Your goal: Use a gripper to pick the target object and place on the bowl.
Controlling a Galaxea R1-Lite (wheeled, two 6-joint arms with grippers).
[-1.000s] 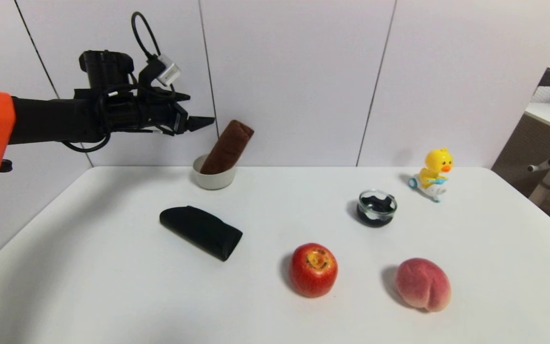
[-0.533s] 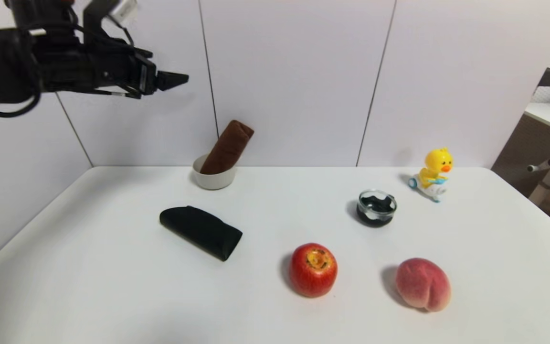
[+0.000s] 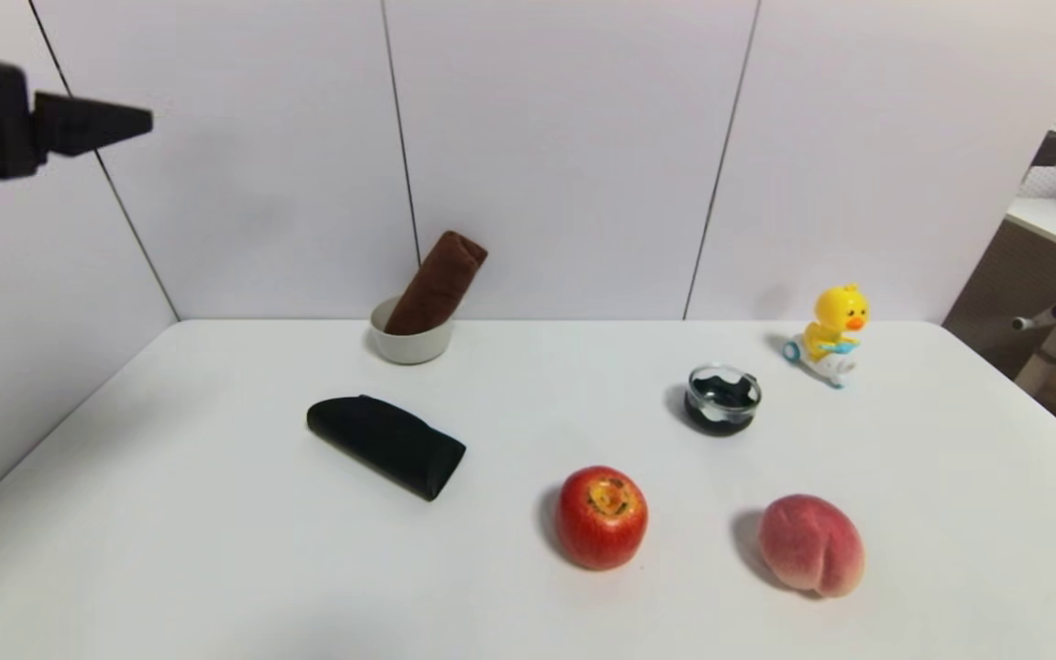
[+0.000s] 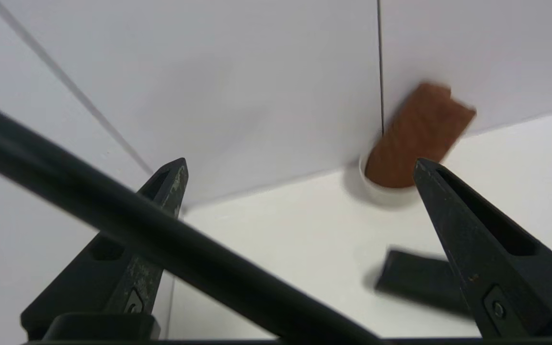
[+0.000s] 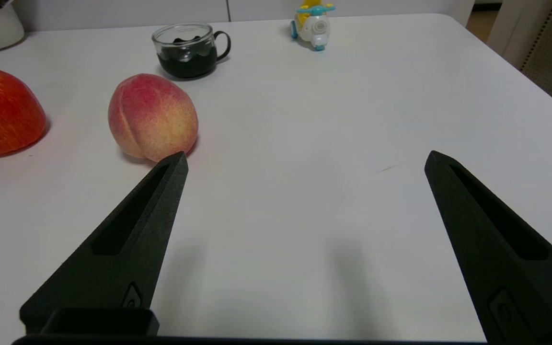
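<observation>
Withdrawn up and leftward since earlier: left gripper, jaws spread, empty. Towel stands tilted in bowl. Placement judged done; next, park the arm.

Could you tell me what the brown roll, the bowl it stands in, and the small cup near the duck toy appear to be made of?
The brown roll looks like soft terry cloth: matte, with a fuzzy surface. The bowl appears to be matte off-white ceramic, with thick straight walls, though plastic cannot be ruled out. The small cup seems to be clear glass: see-through, with glossy highlights, a handle and dark contents.
</observation>
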